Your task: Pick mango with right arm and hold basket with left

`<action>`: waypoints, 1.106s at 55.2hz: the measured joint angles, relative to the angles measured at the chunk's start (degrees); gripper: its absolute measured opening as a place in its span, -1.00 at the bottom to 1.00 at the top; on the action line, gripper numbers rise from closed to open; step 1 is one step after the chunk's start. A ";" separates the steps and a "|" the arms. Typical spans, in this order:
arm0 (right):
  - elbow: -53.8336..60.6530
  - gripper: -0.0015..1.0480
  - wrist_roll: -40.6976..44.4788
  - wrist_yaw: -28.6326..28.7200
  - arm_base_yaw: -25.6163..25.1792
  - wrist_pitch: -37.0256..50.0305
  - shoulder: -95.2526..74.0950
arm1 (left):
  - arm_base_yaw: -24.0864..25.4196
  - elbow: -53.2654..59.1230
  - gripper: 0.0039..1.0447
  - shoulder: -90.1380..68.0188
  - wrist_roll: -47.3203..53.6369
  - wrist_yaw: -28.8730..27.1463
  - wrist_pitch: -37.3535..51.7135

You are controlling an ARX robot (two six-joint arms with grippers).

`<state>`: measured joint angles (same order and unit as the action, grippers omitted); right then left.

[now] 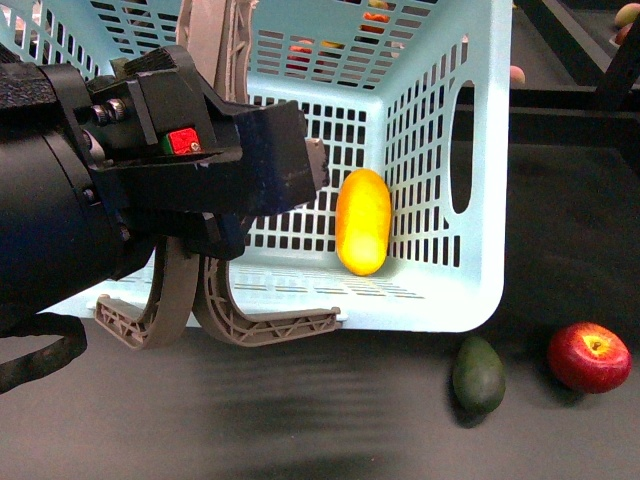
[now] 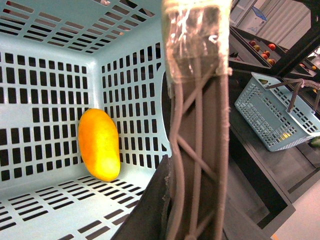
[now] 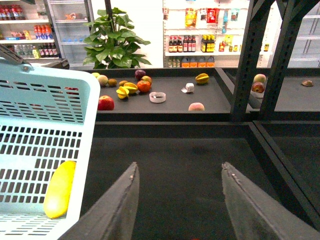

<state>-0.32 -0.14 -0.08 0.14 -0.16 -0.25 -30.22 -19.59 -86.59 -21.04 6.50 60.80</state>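
Note:
The light blue basket stands on the dark table, and the yellow-orange mango lies inside it against the right wall. My left gripper reaches in from the left, shut on one grey-brown handle of the basket. That handle runs between the jaws of the left gripper, with the mango beyond it. My right gripper is open over bare dark table, outside the basket. The mango shows inside the open basket to its side. The front view does not show the right gripper.
A dark green avocado and a red apple lie on the table in front of the basket's right corner. A second blue basket sits further off. Loose fruit lies on a far shelf beside a dark metal post.

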 joint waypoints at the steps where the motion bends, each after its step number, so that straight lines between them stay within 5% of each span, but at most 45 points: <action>1: 0.00 0.07 0.00 0.00 0.00 0.00 0.00 | 0.00 0.00 -0.85 0.00 0.00 0.00 0.00; 8: 0.00 0.47 0.00 0.00 0.00 0.00 0.02 | 0.00 0.00 -0.85 0.00 0.00 -0.02 0.00; 16: 0.00 0.89 -0.04 0.15 0.00 0.00 0.02 | -1.77 -1.29 -0.85 -5.46 4.04 -12.76 6.01; 24: 0.00 0.85 -0.02 0.02 0.00 0.00 0.02 | 0.72 -6.47 -0.85 -10.49 0.31 -18.12 6.97; 36: 0.00 0.85 -0.02 0.02 0.00 0.00 0.02 | 7.52 -15.65 -0.85 -17.07 -18.47 -25.66 1.14; 61: 0.00 0.85 -0.02 0.02 0.00 0.00 0.02 | 19.10 -29.33 -0.85 -28.65 -48.41 -31.63 -8.61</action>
<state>-0.32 -0.16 -0.05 0.14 -0.16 -0.23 -11.11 -48.93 -115.24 -69.45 -25.12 52.18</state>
